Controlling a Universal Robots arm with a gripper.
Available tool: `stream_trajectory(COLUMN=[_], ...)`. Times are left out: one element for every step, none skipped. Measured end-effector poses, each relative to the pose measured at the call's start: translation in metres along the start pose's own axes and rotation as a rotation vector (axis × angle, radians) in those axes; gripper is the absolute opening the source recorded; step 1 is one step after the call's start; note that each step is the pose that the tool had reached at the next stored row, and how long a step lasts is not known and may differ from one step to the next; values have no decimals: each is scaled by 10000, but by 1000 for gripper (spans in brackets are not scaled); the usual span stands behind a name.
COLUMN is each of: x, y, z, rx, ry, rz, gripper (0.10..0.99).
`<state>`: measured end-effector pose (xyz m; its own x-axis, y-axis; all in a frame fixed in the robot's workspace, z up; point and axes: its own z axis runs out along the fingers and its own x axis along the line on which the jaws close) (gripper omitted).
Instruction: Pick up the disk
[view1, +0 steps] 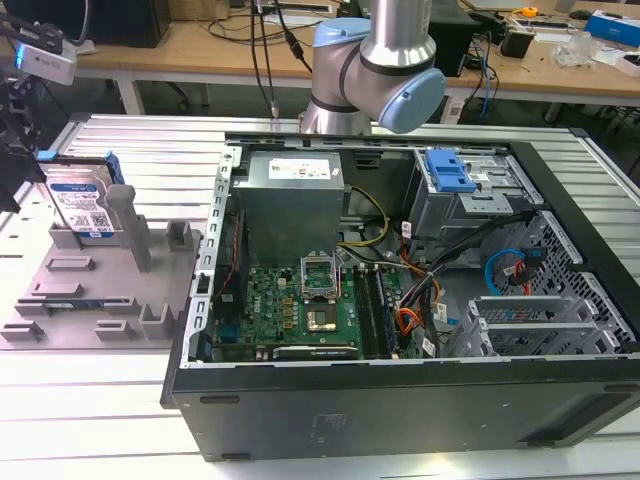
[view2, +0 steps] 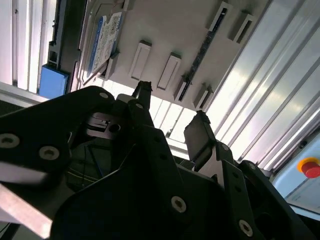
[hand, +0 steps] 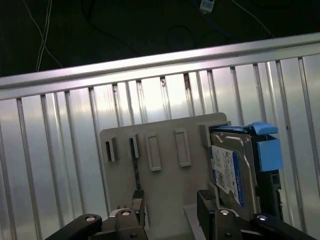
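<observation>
The ribbed aluminium worktop (view1: 90, 400) runs in long bright slats under everything. On it lies an open black steel computer case (view1: 400, 410), a boxy shell with a green circuit board (view1: 300, 300) flat on its floor. A plain grey metal power-supply box (view1: 290, 205) sits beside the board. Behind the case rises the arm (view1: 385, 55), a smooth silver tube with rounded pale-blue joint caps.

Just beside the case, the grey fixture tray (hand: 165, 135) is a flat matt slab studded with rectangular posts and slotted blocks. In both wrist views it lies straight beyond the fingers.

The disk (hand: 232, 165) stands on edge at one corner of that tray. It is a thin rectangular slab of silver metal with a glossy blue-and-white label and blue plastic rails (hand: 270, 152) along its sides. In the first wrist view it is close beside one finger, outside the gap between the two. The exterior view shows the disk (view1: 82, 205) upright next to a tall grey post (view1: 128, 225).

The gripper (hand: 171, 197) is black and angular, its plates held by round screw heads. Its blocky fingers (view2: 200, 132) stand apart, with bare tray showing in the gap.
</observation>
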<state>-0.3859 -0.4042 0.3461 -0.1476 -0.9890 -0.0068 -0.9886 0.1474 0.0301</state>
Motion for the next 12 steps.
stream_trajectory(x=[-14, -53, -98, -211, -260, -311, -416, -511, -590, -635, -684, -730], y=[2, 9, 18, 40, 50, 59, 77, 92, 106, 114, 123, 132], z=[1, 0, 1, 3, 3, 4, 5, 7, 7, 7, 9, 9], rx=[2, 0, 1, 3, 3, 4, 4, 5, 4, 5, 6, 7], ry=[2, 7, 12, 23, 26, 29, 32, 32, 33, 33, 32, 32], rz=[1, 1, 0, -1, 1, 2, -1, 1, 0, 1, 0, -3], gripper=[541, 541, 541, 541, 541, 541, 541, 541, 541, 541, 541, 541])
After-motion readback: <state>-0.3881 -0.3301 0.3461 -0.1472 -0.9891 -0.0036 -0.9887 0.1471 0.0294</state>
